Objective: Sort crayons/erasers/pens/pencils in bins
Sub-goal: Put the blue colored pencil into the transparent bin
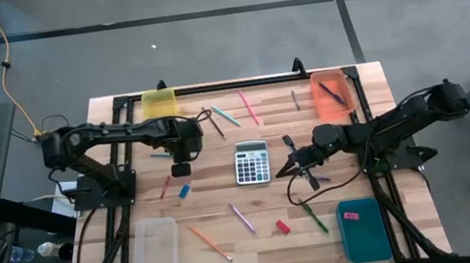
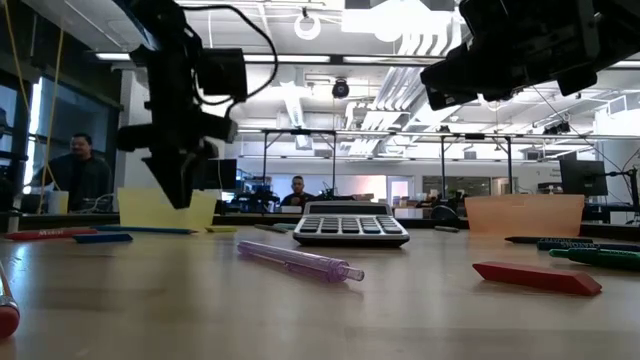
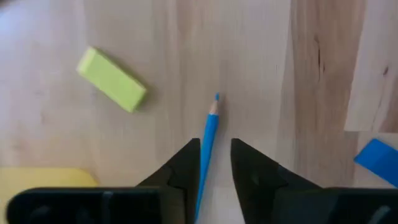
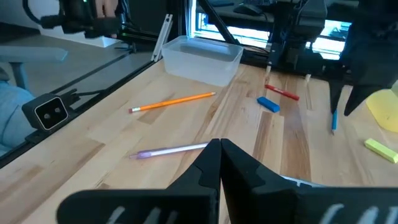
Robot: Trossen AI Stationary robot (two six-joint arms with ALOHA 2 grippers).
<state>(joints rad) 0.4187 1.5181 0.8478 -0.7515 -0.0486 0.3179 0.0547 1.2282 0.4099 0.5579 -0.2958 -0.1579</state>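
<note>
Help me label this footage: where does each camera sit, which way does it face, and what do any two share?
High: overhead, straight down; both arms, calculator mid-table.
Low: table height, looking level into the room; arms hang from above.
Left wrist: down at the wood; left tool straddles a blue pencil beside a yellow eraser.
Right wrist: across the table toward the clear bin; right tool shut.
Shared: both wrist views show the blue pencil.

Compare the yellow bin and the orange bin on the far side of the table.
The yellow bin stands at the far left, near the left gripper; the orange bin stands at the far right. The orange bin holds a dark pen; no item shows in the yellow bin. The orange bin looks larger. Both are rectangular tubs at the far edge.
</note>
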